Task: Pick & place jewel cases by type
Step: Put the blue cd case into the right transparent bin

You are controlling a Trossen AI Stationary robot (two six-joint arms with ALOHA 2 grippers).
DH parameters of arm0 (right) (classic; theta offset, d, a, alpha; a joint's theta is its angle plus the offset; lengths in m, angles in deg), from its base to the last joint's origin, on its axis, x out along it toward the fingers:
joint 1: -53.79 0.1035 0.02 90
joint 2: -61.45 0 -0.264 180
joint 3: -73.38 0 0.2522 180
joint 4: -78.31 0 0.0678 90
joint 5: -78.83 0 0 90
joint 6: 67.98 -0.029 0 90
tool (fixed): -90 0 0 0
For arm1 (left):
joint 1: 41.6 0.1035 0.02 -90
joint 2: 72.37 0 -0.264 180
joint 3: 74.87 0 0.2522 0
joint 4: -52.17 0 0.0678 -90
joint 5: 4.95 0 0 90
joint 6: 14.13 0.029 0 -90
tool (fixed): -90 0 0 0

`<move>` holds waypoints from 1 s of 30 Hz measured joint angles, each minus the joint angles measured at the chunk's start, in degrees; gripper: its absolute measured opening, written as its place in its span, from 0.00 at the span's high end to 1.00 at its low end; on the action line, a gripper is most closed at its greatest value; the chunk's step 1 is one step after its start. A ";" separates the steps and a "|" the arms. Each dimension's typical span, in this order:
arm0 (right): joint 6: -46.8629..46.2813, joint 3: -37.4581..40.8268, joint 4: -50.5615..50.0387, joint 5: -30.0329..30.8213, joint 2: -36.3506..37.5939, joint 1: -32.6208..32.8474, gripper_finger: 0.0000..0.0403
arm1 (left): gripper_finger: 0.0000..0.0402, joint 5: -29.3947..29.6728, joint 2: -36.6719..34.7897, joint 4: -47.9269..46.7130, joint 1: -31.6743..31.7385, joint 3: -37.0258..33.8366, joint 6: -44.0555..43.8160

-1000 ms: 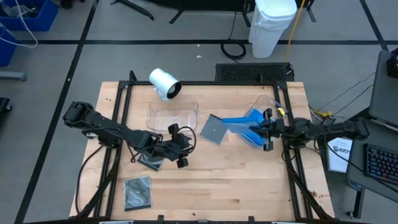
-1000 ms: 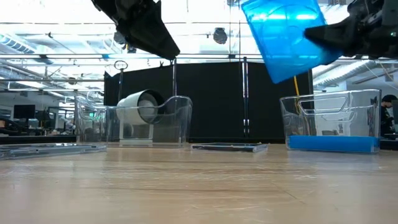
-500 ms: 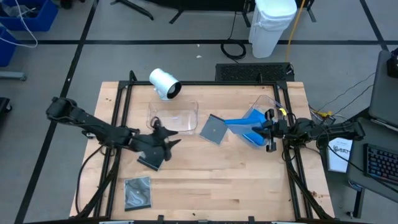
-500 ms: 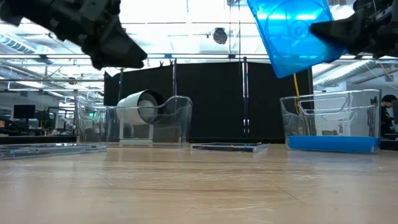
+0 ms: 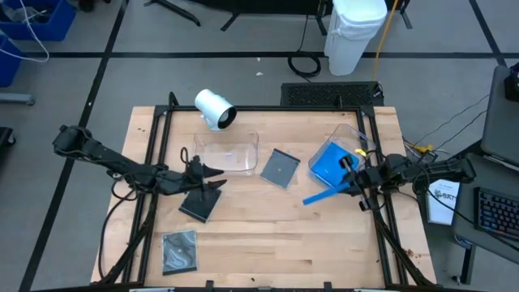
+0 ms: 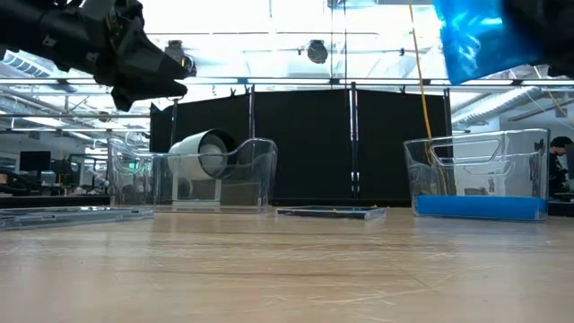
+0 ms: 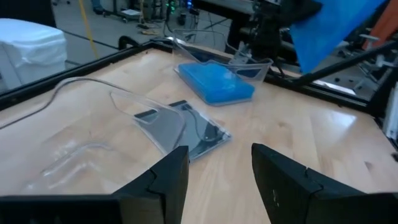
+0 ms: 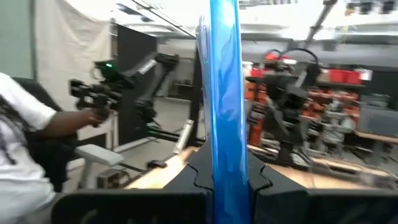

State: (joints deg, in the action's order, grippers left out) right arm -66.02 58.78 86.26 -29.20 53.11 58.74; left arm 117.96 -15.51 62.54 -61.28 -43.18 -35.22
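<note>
The blue case (image 5: 319,195) is clamped edge-on in the right gripper (image 5: 350,185), which is closed on it near one edge. In the right wrist view the case (image 8: 224,93) stands as a thin upright blade between the two fingers (image 8: 198,168). Most of the case projects away from the gripper, toward the table centre, well above the wood. In the low view it hangs high over the right-hand clear tray (image 6: 529,144).

A second blue case (image 5: 328,161) lies flat in that tray (image 5: 345,132), just beside the gripper and toward the table's back edge. A dark case (image 5: 280,168) lies flat on the table between the two trays. Two more dark cases are on the left half: one (image 5: 200,205) just beside the left gripper, one (image 5: 180,248) near the front edge.

The left gripper (image 5: 212,173) hovers with its fingers apart and nothing between them. The left-hand clear tray (image 5: 243,139) is just ahead of it, and a white cylinder (image 5: 214,109) lies beyond that tray.

Risks from this state:
- The grip is near one edge only. The long overhang may let the case pivot or slip between the fingers during a fast swing.
- If released while on edge, the case may strike the tray wall or land propped on the blue case already inside.
- The thin tray wall may shift if the case corner catches it.
</note>
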 joint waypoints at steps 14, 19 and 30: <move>0.55 0.00 1.15 0.01 -0.02 1.92 0.97 | 0.55 -0.98 0.09 -0.51 0.00 0.00 0.39; 0.65 0.00 1.23 0.03 -0.02 1.92 0.97 | 0.55 -0.99 0.11 -0.48 0.00 0.00 0.37; 0.66 0.04 1.21 0.24 -0.02 1.92 0.97 | 0.55 -1.06 0.11 -0.36 0.00 0.00 0.35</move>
State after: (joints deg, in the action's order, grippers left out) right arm -65.36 58.82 87.47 -28.96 53.09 60.66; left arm 116.90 -15.40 62.18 -61.28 -43.18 -34.88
